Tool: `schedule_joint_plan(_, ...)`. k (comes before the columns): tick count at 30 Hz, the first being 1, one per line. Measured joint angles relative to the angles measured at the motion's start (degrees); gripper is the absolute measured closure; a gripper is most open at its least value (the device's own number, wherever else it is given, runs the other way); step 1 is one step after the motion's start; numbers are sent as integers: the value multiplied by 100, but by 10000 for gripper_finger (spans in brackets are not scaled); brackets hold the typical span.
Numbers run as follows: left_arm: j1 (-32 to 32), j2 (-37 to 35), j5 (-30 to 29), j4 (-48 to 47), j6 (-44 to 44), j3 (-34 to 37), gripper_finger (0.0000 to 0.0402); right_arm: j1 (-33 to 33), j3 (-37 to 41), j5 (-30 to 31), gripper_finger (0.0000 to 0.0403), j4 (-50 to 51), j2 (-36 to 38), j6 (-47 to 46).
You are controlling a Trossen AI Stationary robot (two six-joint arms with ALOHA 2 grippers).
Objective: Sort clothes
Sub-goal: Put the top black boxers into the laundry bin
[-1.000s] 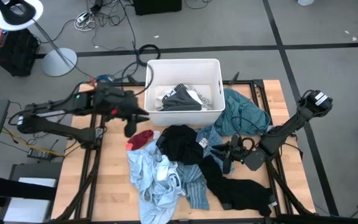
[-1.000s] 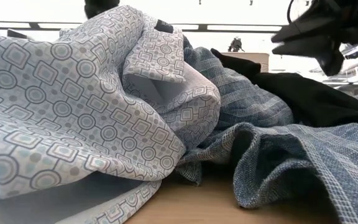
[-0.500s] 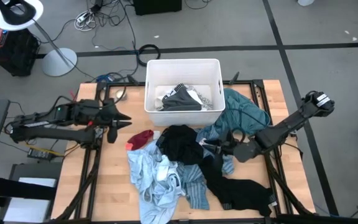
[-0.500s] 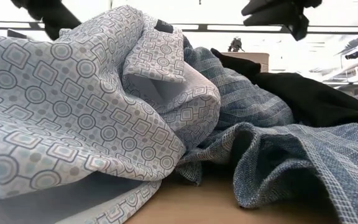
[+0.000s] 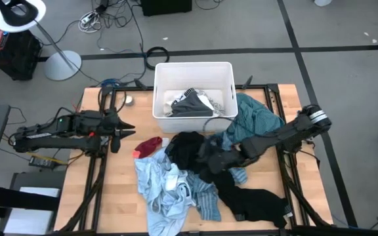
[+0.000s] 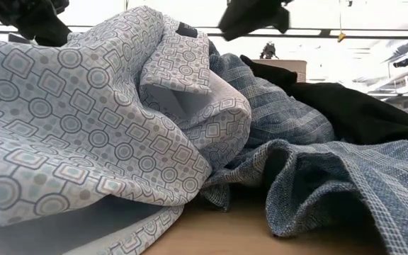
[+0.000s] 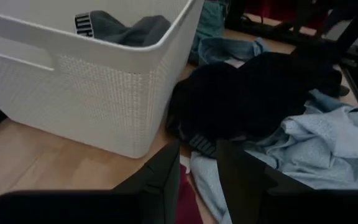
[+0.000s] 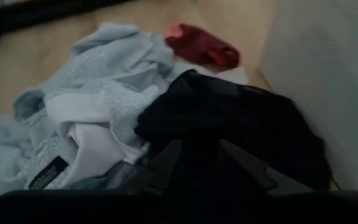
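Observation:
A pile of clothes lies on the wooden table: a black garment (image 5: pixel 190 149), a small red one (image 5: pixel 149 145), light-blue ones (image 5: pixel 166 187), a teal one (image 5: pixel 254 121) and a long black one (image 5: pixel 251 196). A grey garment (image 5: pixel 190 105) lies in the white bin (image 5: pixel 193 69). My right gripper (image 5: pixel 205 156) is open over the black garment (image 8: pixel 229 118), apparently clear of it. My left gripper (image 5: pixel 118 131) is open and empty at the table's left, left of the red garment, facing the bin (image 7: pixel 86 93).
The bin stands at the far middle of the table. In the low view a patterned light shirt (image 6: pixel 83 120) and blue woven cloth (image 6: pixel 346 184) fill the near edge. Bare wood shows at the left (image 5: pixel 110 183). Cables and a lamp stand lie on the floor beyond.
My left gripper has drawn back from beside the bin toward the table's left edge. My right gripper has gone from the right side of the table toward the left, over the black garment in the middle of the pile. The clothes have not moved.

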State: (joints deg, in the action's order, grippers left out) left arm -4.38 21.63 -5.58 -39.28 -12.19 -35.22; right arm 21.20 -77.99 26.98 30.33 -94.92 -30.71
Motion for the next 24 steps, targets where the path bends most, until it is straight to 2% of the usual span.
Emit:
schedule_joint_plan(7,0,-171,-38,-14,54,0,291,-462,-833,-947,292,494,-788,729)
schedule_joint_plan(15,0,-193,-55,57,182,22,291,-844,-895,-1178,229,797,-1082,908)
schedule_joint_plan(19,0,-284,-36,768,322,513,291,-953,-892,-1166,199,816,-1178,1130)
schedule_joint_plan(24,0,-364,323,1807,304,1326,291,-1043,-832,-1198,183,872,-1280,1150)
